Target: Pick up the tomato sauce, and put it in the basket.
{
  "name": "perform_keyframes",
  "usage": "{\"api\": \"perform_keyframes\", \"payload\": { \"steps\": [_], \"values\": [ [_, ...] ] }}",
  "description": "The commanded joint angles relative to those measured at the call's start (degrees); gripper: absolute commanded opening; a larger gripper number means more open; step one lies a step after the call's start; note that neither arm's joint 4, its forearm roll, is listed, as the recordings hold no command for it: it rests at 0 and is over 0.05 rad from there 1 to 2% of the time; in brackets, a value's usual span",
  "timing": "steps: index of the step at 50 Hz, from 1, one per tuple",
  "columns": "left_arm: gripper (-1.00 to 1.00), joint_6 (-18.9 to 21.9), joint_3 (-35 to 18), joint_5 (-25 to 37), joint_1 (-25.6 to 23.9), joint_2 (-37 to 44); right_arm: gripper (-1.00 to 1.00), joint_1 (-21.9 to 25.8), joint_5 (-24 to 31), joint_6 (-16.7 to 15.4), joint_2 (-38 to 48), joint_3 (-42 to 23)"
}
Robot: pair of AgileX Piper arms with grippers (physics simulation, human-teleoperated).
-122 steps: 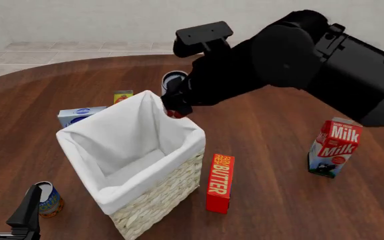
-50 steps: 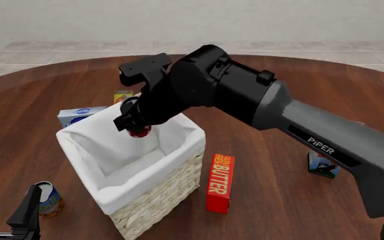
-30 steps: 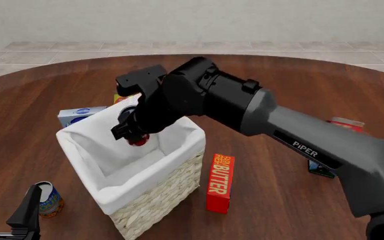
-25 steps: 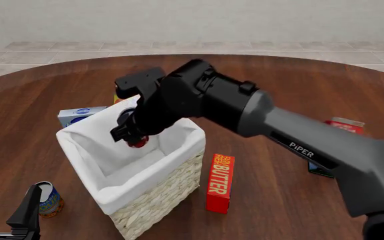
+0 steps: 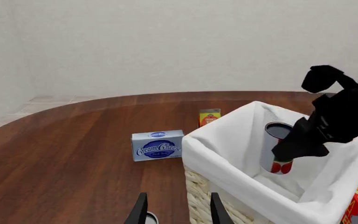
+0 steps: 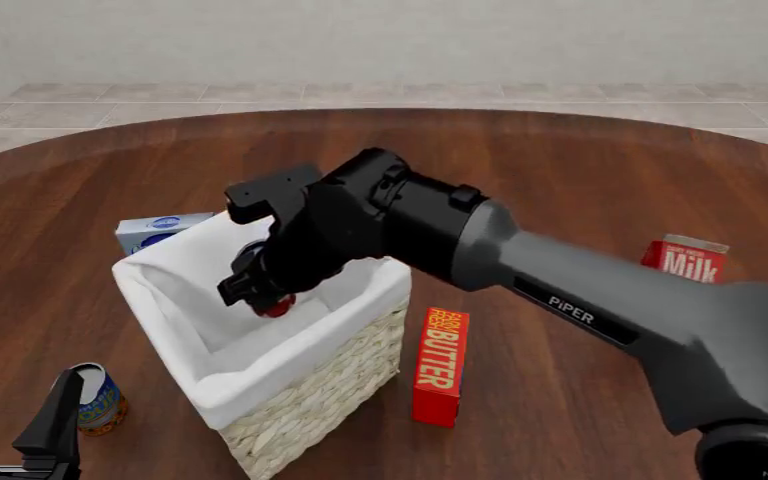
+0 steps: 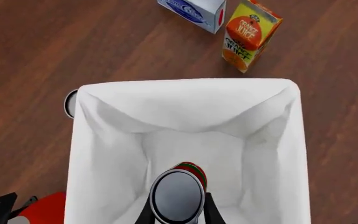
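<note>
The tomato sauce (image 6: 275, 306) is a small can with a red label and a silver top (image 7: 176, 196). It hangs inside the basket (image 6: 307, 385), below the white liner's rim (image 7: 185, 93), and my right gripper (image 6: 253, 290) is shut on it. In the left wrist view the tomato sauce (image 5: 279, 163) shows under the black right gripper (image 5: 300, 144), within the basket (image 5: 223, 154). My left gripper (image 6: 11, 430) stays low at the table's near left, open and holding nothing, near a blue and orange can (image 6: 99, 400).
A red butter box (image 6: 440, 365) stands right of the basket and a milk carton (image 6: 684, 262) farther right. A cream cheese box (image 6: 152, 230) and an orange juice carton (image 7: 249, 35) sit behind the basket. My right arm spans the table above the basket.
My right arm carried the tomato sauce from behind the basket's far corner over the rim and lowered it inside. The left gripper has not moved.
</note>
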Motion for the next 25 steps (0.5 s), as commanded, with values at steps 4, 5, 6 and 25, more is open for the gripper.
{"api": "perform_keyframes", "payload": {
  "steps": [4,5,6,25],
  "values": [
    [1.0,-0.01,0.0,0.0,0.0,0.0,-1.0,0.63,-1.18,2.43,1.05,1.25],
    [1.0,0.0,0.0,0.0,0.0,0.0,-1.0,0.7,-1.16,2.52,1.2,1.33],
    [1.0,0.01,0.0,0.0,0.0,0.0,-1.0,0.6,-1.13,2.51,1.28,1.3],
    [1.0,0.0,0.0,0.0,0.0,0.0,-1.0,0.31,-0.95,2.92,3.02,0.58]
  ]
}}
